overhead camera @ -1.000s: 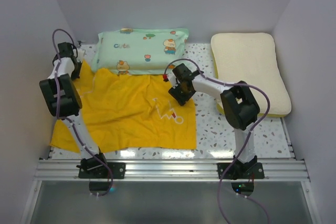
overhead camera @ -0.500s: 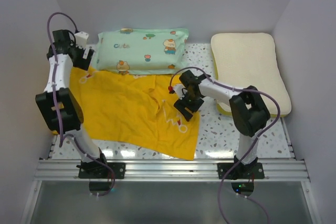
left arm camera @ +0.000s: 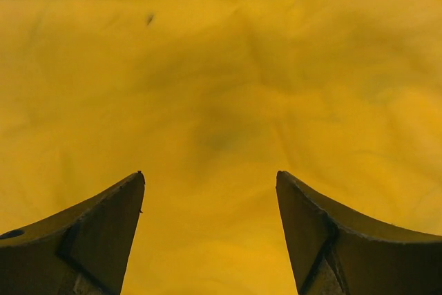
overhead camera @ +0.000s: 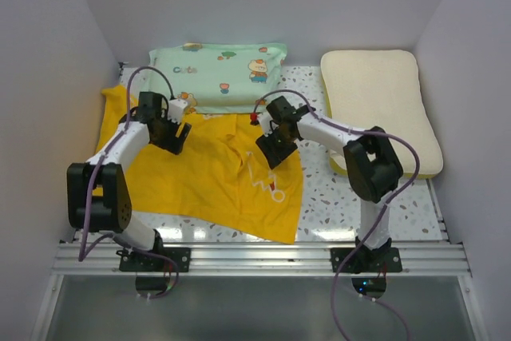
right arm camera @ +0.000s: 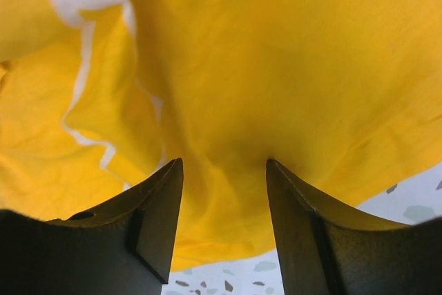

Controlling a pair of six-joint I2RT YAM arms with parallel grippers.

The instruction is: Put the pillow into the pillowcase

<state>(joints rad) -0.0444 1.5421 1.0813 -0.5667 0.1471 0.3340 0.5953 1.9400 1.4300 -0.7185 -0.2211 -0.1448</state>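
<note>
Swung the left gripper (left arm camera: 210,174) in from the table's (overhead camera: 343,197) far-left corner to hover, jaws apart and empty, over the pillowcase (overhead camera: 200,181), with the right gripper (right arm camera: 224,164) likewise parted at its rumpled right edge, so probably regripping, leaving the pillow (overhead camera: 379,105) outside along the table's right edge.

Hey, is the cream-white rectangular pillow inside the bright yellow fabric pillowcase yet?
No, the cream-white rectangular pillow lies bare on the right of the table, apart from the bright yellow fabric pillowcase.
</note>
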